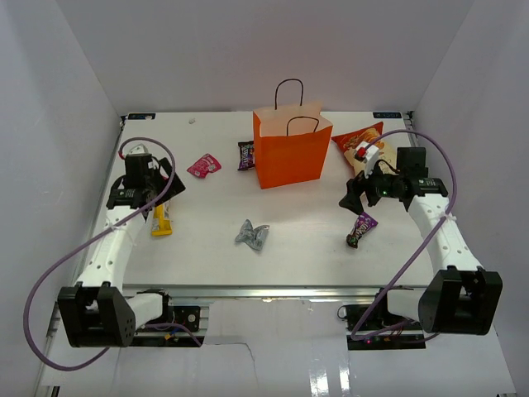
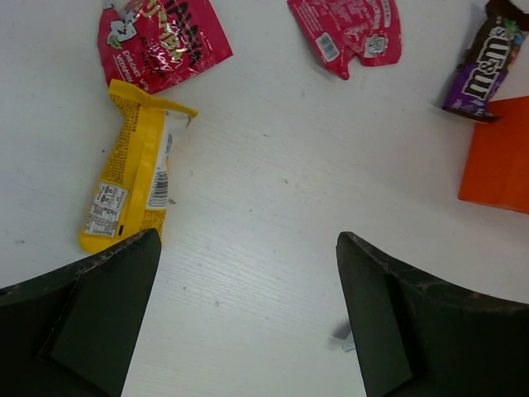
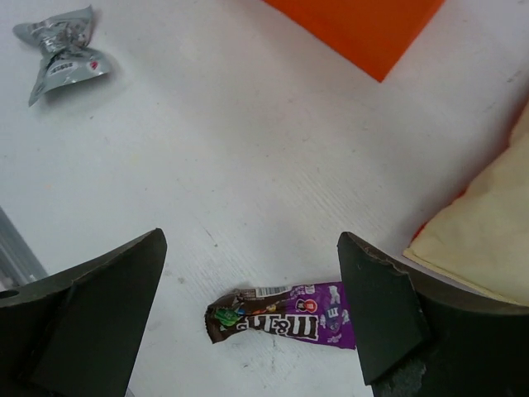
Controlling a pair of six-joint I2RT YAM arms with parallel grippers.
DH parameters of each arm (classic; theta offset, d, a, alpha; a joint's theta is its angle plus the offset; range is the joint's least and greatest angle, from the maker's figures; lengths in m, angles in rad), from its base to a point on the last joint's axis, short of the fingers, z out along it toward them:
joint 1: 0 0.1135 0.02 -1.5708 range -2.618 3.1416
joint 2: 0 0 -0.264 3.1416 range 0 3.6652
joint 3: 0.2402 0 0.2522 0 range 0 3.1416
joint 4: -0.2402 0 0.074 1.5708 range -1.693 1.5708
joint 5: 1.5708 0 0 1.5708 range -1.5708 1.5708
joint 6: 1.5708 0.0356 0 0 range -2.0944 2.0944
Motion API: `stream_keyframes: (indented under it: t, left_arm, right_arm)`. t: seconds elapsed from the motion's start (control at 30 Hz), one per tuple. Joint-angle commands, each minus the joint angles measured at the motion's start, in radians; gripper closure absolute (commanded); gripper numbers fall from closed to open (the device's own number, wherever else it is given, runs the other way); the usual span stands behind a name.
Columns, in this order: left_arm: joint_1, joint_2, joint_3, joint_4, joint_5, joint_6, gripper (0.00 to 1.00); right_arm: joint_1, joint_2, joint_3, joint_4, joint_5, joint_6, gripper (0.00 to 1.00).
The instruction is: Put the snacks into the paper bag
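Observation:
The orange paper bag (image 1: 291, 153) stands upright at the back middle. The orange-red chip bag (image 1: 357, 139) lies to its right. A pink packet (image 1: 203, 166) and a purple candy wrapper (image 1: 245, 155) lie to its left. A silver wrapper (image 1: 253, 235) lies in the middle. My left gripper (image 2: 248, 238) is open and empty above bare table, with the yellow packet (image 2: 132, 178) by its left finger and two pink packets (image 2: 161, 41) (image 2: 351, 29) beyond. My right gripper (image 3: 250, 240) is open, hovering over a second purple candy wrapper (image 3: 281, 318) that lies between its fingers.
White walls enclose the table on the left, back and right. The paper bag's corner shows in the left wrist view (image 2: 500, 161) and the right wrist view (image 3: 364, 25). The chip bag's pale back (image 3: 483, 231) lies close to my right finger.

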Motion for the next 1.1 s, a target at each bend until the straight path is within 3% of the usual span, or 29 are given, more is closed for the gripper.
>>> stream_keyframes:
  t: [0.0,0.27,0.47,0.6,0.77,1.07]
  left_arm:
    - [0.007,0.065,0.073,-0.042,-0.076,0.064,0.02]
    - [0.056,0.397,0.221,-0.016,-0.188,0.2,0.02]
    - [0.06,0.585,0.346,-0.052,-0.142,0.233,0.11]
    - [0.06,0.529,0.3,-0.098,-0.11,0.185,0.19]
    - [0.06,0.414,0.13,-0.094,-0.134,0.181,0.2]
    - [0.063,0.495,0.082,-0.003,-0.128,0.208,0.3]
  right_arm:
    - [-0.002,0.039,0.009,-0.066,-0.127,-0.092,0.1]
    - [-0.002,0.065,-0.024,-0.041,-0.183,-0.118,0.1]
    - [-0.002,0.076,-0.045,-0.041,-0.177,-0.136,0.1]
    - [-0.002,0.065,-0.059,-0.041,-0.151,-0.144,0.1]
    - [-0.006,0.062,-0.073,-0.04,-0.148,-0.141,0.1]
    - [-0.007,0.068,-0.067,-0.043,-0.163,-0.123,0.1]
